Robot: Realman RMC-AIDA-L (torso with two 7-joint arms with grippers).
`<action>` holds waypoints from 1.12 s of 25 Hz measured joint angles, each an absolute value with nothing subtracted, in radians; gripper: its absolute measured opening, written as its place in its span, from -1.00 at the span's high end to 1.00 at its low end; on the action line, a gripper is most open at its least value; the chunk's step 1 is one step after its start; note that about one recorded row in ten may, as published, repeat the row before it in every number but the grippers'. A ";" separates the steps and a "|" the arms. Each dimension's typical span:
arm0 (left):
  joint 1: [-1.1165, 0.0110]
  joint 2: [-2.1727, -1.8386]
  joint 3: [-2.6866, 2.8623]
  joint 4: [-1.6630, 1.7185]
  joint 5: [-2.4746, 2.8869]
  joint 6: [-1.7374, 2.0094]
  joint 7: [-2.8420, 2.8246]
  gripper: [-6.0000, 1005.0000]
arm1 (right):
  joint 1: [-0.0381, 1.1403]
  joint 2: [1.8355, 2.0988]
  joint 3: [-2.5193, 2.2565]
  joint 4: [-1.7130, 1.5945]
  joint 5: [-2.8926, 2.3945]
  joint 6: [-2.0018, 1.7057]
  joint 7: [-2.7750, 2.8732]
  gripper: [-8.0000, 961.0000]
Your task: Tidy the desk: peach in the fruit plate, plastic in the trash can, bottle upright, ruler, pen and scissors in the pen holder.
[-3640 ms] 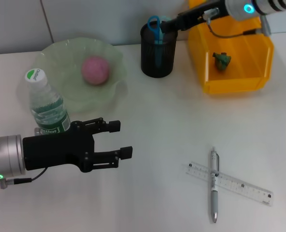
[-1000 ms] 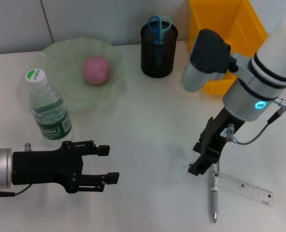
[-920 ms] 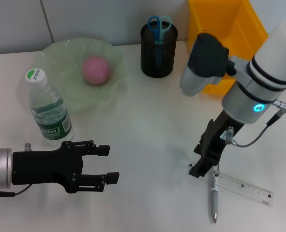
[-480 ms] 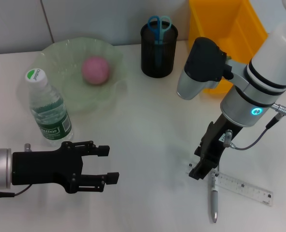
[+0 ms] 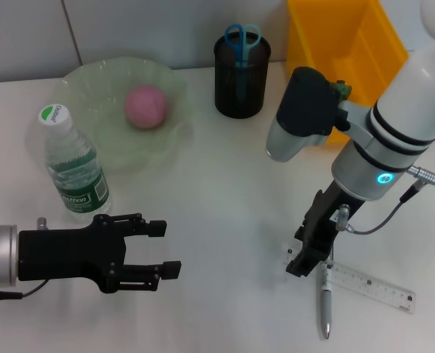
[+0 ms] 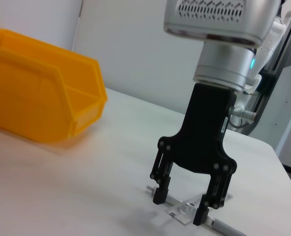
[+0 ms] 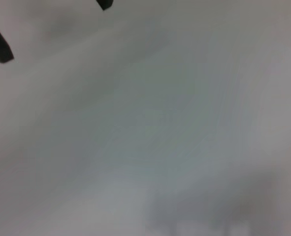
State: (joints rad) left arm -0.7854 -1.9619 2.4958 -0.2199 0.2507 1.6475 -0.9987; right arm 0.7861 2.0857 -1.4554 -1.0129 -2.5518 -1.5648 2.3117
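Note:
The pink peach [image 5: 145,106] lies in the pale-green fruit plate [image 5: 85,82]. Beside the plate the bottle [image 5: 70,165] stands upright. Blue scissors [image 5: 241,37] stick out of the black mesh pen holder [image 5: 241,77]. A bit of green plastic [image 5: 341,89] shows in the yellow trash can [image 5: 353,44] behind my right arm. The clear ruler [image 5: 372,287] and the pen [image 5: 325,312] lie crossed on the desk [image 5: 224,191]. My right gripper [image 5: 308,259] hangs open over the ruler's left end [image 6: 184,212], one fingertip [image 6: 158,196] on each side. My left gripper [image 5: 162,250] is open and empty, below the bottle.
The trash can [image 6: 37,108] also shows in the left wrist view, far from the right gripper [image 6: 180,209]. The right wrist view shows only the white desk [image 7: 150,128] and dark fingertips [image 7: 0,49]. A grey wall runs along the desk's far edge.
My right arm has come from the pen holder down to the ruler and edged slightly left and lower in the last second. My left gripper backed away from the bottle earlier and now holds still.

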 joint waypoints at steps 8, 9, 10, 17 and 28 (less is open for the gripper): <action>-0.785 -1.962 2.496 -0.221 0.247 1.645 -0.999 -0.59 | 0.778 2.088 -1.513 -1.021 -2.550 -1.544 2.338 -0.32; -0.785 -1.962 2.496 -0.221 0.247 1.645 -0.999 -0.59 | 0.778 2.088 -1.515 -1.022 -2.549 -1.543 2.339 -0.32; -0.785 -1.962 2.496 -0.221 0.247 1.645 -0.999 -0.59 | 0.778 2.088 -1.516 -1.026 -2.547 -1.543 2.340 -0.32; -0.785 -1.962 2.496 -0.221 0.245 1.645 -1.001 -0.59 | 0.778 2.088 -1.520 -1.034 -2.542 -1.543 2.342 -0.32; -0.785 -1.960 2.496 -0.221 0.244 1.645 -1.009 -0.59 | 0.778 2.088 -1.547 -1.037 -2.538 -1.534 2.348 -0.29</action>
